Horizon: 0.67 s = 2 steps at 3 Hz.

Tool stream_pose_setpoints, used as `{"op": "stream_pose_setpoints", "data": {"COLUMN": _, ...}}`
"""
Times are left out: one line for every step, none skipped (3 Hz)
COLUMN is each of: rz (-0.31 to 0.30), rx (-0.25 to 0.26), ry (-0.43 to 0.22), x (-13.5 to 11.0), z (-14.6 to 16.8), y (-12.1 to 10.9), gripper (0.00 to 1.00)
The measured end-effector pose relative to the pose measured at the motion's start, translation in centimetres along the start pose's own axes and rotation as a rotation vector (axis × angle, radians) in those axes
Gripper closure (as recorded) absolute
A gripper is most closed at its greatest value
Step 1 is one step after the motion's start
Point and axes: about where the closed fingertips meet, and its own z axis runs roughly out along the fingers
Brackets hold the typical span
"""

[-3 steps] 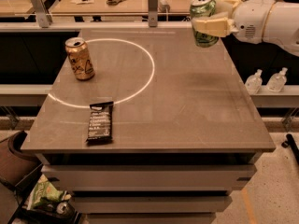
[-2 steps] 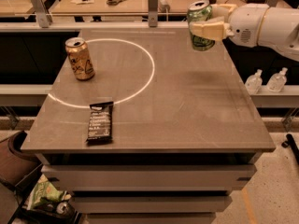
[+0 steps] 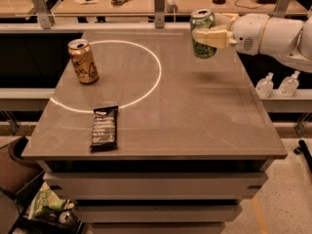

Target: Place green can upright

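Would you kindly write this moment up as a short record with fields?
gripper: over the far right part of the table, shut on the green can
green can: held roughly upright, apparently off the surface
gold can: standing at far left
snack bar: lying flat, front left

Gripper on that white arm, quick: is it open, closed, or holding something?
Gripper: shut on the green can, held about upright over the table's far right corner.
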Motion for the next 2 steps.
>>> {"op": "stream_pose_setpoints", "data": {"rz": 0.033, "rx": -0.020, "ry": -0.032, "x": 1.4, "z": 0.7, "y": 0.0, "gripper": 1.00}}
{"op": "stream_pose_setpoints", "data": {"rz": 0.088, "rx": -0.034, "ry": -0.047, "x": 3.5, "z": 1.3, "y": -0.2, "gripper": 1.00}}
